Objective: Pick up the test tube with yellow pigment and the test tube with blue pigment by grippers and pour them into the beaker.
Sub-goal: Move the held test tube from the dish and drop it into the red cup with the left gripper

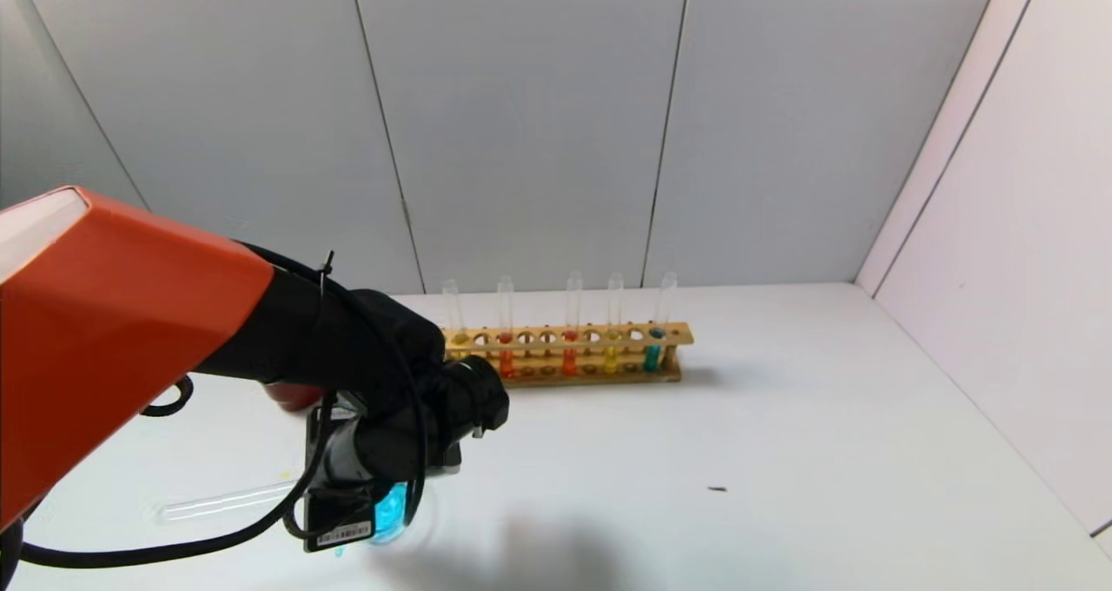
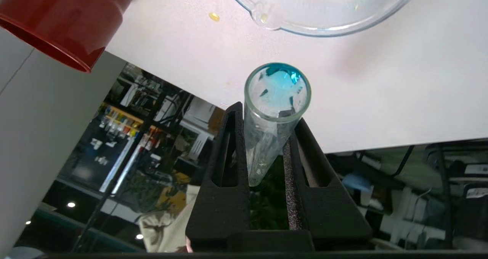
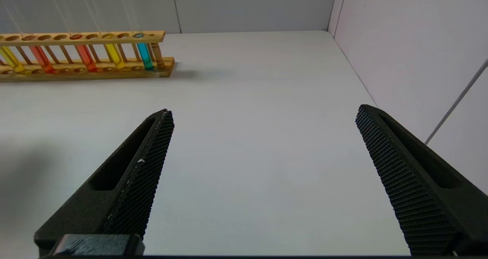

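My left gripper [image 2: 267,114] is shut on the test tube with blue pigment [image 2: 277,84], tipped mouth-down so the cyan liquid sits at its mouth. The tube's mouth is beside the beaker [image 2: 320,23], not over it. The beaker is clear glass and holds a pool of blue liquid. In the head view the left gripper [image 1: 391,461] hangs low at the front left, with blue showing under it. A yellow tube [image 3: 113,56] and another blue tube [image 3: 145,56] stand in the wooden rack [image 3: 87,73]. My right gripper [image 3: 264,110] is open and empty over bare table.
A dark red cup [image 2: 65,19] stands near the beaker. The clear tube [image 1: 226,500] at the front left is the one in my left gripper. The rack [image 1: 565,372] holds orange-red tubes too. A yellow drop [image 2: 214,17] lies by the beaker. White walls close off the back and right.
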Robot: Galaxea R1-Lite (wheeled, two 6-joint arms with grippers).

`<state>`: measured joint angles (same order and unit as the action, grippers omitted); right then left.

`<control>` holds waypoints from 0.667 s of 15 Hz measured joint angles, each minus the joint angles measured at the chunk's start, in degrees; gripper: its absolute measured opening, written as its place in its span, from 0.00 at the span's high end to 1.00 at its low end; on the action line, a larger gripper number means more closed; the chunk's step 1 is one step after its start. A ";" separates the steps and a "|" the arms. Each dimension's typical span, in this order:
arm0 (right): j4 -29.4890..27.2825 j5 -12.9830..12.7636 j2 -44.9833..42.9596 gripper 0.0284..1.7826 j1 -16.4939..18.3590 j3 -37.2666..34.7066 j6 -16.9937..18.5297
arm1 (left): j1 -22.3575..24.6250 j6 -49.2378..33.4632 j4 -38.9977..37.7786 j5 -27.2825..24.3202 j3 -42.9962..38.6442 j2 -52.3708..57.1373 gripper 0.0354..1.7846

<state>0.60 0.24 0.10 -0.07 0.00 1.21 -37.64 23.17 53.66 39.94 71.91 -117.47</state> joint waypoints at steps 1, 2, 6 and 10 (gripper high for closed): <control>-0.02 -0.02 0.00 0.02 -0.02 0.00 0.00 | 0.27 -0.33 -0.57 -0.35 -0.15 0.82 0.84; 0.00 -0.02 0.00 0.02 -0.02 0.00 0.00 | 0.68 -0.80 -0.80 -0.85 -0.17 1.73 0.84; 0.00 -0.02 0.00 0.02 0.00 0.00 0.02 | 2.86 -7.35 -1.71 -4.96 -0.20 7.57 0.84; -0.02 0.00 0.00 0.02 0.00 0.00 0.00 | 7.80 -10.14 -12.18 -7.44 -2.78 15.96 0.84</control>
<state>0.57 0.24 0.10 -0.07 0.00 1.21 -29.84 13.03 41.48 32.50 69.13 -101.51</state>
